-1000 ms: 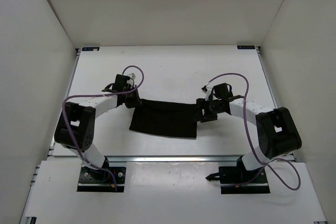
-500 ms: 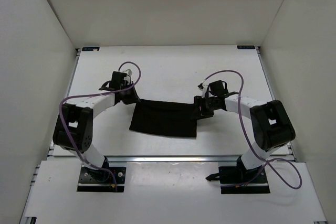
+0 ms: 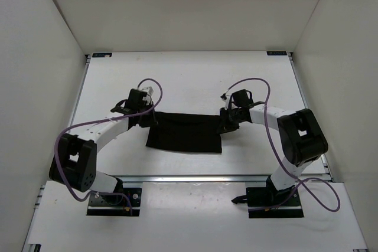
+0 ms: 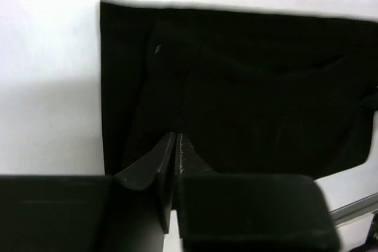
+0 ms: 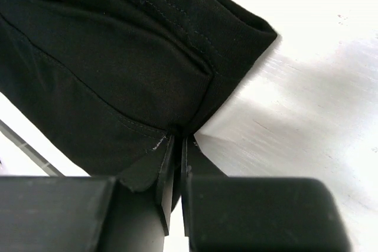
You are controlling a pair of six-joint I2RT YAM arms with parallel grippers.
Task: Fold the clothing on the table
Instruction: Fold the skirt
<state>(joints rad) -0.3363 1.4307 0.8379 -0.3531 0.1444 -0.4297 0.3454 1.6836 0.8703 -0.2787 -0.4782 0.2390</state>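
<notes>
Right jaws pinched shut on the right end of the clothing (image 3: 184,133); left jaws nearly together at its left end, hold unclear. Spread flat mid-desk (image 3: 195,81), long axis left to right between the arms, each at its own end.

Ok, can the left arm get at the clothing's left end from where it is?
Likely yes: the left gripper sits at that end of the clothing, fingertips over fabric, nothing in between.
</notes>
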